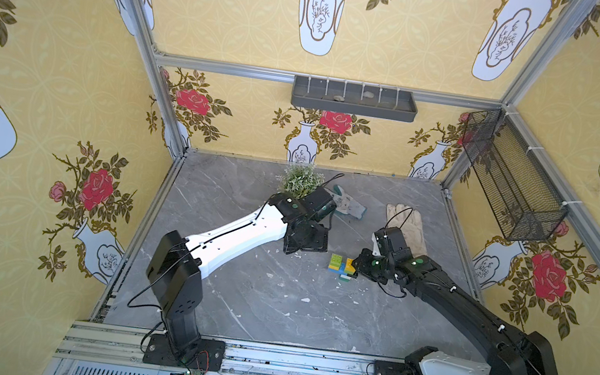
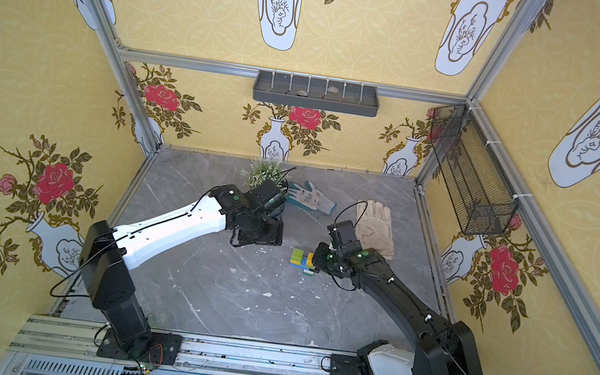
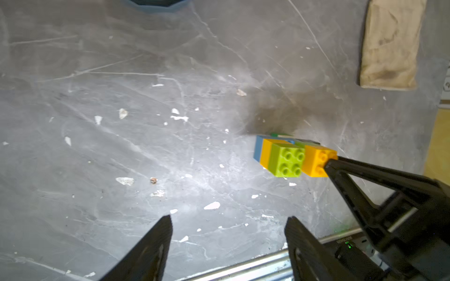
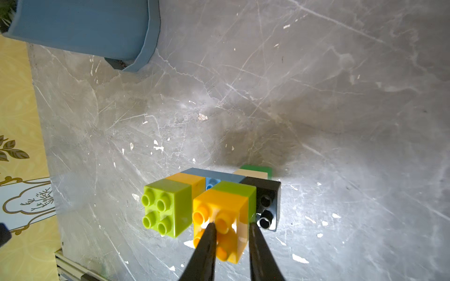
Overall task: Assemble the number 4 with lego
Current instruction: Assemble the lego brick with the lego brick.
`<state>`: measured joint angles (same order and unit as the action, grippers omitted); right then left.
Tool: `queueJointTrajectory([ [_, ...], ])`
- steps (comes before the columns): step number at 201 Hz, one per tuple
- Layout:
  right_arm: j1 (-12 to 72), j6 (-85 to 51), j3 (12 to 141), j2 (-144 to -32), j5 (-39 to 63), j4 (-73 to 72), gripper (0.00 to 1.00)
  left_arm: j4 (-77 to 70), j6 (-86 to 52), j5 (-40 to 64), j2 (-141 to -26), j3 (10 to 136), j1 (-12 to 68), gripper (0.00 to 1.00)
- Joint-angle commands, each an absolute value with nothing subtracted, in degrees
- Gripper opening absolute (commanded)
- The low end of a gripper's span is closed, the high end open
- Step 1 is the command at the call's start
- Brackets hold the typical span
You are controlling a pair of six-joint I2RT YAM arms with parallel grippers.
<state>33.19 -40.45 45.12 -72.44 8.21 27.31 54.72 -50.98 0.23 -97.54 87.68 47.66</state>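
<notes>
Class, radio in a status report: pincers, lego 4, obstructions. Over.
Left pincer open, empty. Right pincer tips at yellow prong, grip unclear. Number 4 upright on table. Teal glove, tan glove, plant clear.

Grey marbled table (image 1: 274,304), number 4 (image 1: 342,266) standing upright, potted plant (image 1: 299,180), teal glove (image 1: 350,204), beige glove (image 1: 410,224)

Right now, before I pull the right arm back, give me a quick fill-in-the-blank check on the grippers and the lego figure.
1. The left gripper stands ___ with nothing between its jaws.
2. The right gripper touches the number 4 at a ___ brick.
3. The other prong's end brick is ___.
4. Its crossbar is ___.
Missing words: open, yellow, lime, blue.
</notes>
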Motion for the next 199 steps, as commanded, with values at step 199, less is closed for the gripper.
queueJointTrajectory([
  [199,35.59,-35.96,55.95,-79.79,0.57,46.19,0.47,46.87,-49.05,3.78,-91.85,76.30,45.09,0.70],
])
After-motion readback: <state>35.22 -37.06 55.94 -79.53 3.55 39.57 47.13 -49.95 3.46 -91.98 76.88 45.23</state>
